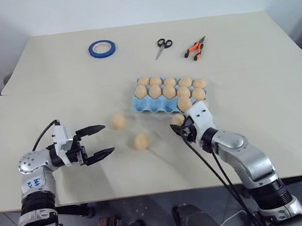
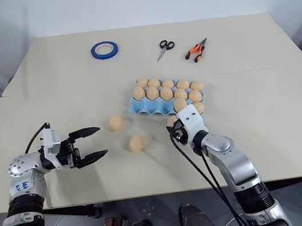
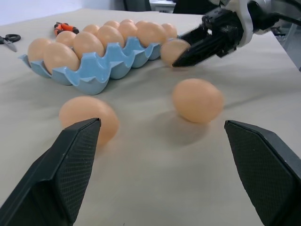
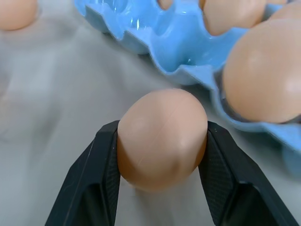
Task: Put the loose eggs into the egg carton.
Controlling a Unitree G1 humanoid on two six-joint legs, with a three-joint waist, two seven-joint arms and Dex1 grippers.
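On your left, the left gripper (image 1: pixel 104 139) hovers just above the table (image 1: pixel 34 109) with its two black fingers spread wide and nothing between them, pointing toward the middle of the table. Just beyond its fingertips lie two loose eggs: one egg (image 1: pixel 119 121) nearer the far side, and a second egg (image 1: pixel 141 141) closer to you, the two near each other but apart, both resting on bare tabletop.

Moving right, you reach the egg carton (image 1: pixel 145 106), light blue, sitting near the table's centre. Its pockets hold a double row of eggs along the far side, and the near-left pockets stand empty, as you can see in the left wrist view where the empty cups (image 3: pixel 120 61) face the camera. The exact count of filled pockets is hard to tell from here.

At the carton's near right corner, the right gripper (image 4: pixel 162 141) is closed on a third egg (image 4: pixel 162 136), the pads pressing both of its sides; that egg sits just beside the carton's edge, outside the pockets.

Farther back on the table lie a blue tape roll (image 1: pixel 102 48), scissors (image 1: pixel 162 46) and orange-handled pliers (image 1: pixel 195 48).
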